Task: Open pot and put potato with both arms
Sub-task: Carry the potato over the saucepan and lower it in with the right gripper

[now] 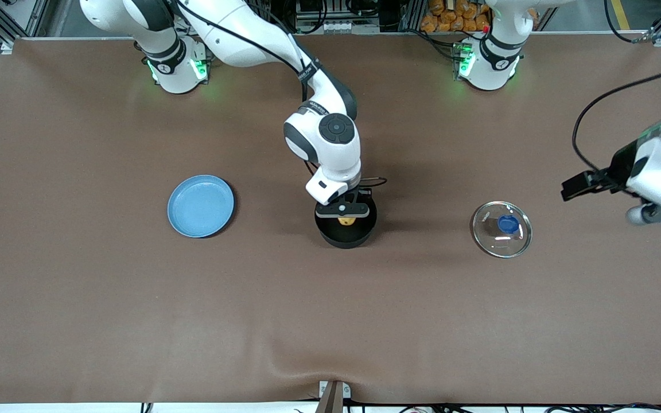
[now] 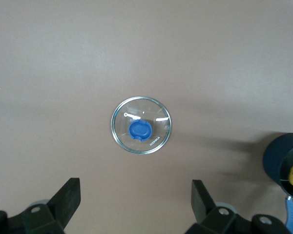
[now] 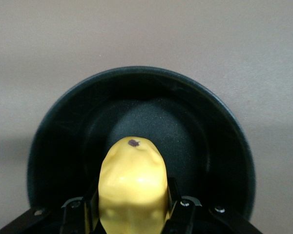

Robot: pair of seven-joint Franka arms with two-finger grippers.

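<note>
From the front, our right claw (image 1: 346, 220) hangs over the open pot (image 1: 346, 226), clamped on the potato (image 1: 346, 221). The left wrist view shows the left claw (image 2: 136, 200) spread wide, drawing back up and away from the lid (image 2: 141, 125) on the worktop (image 1: 78, 298). In the right wrist view the potato (image 3: 132, 187) sits over the pot's middle (image 3: 141, 146) — we should lower before letting go.

light: even overhead, bright | shadows: soft | glare: lid (image 1: 502, 228) glints (small) | focus: potato (image 3: 132, 187) close-up slightly soft

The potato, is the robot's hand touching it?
Touching. In the right wrist view the potato sits clamped between the right hand's black fingers, pressed against both its sides, held over the open pot.
</note>
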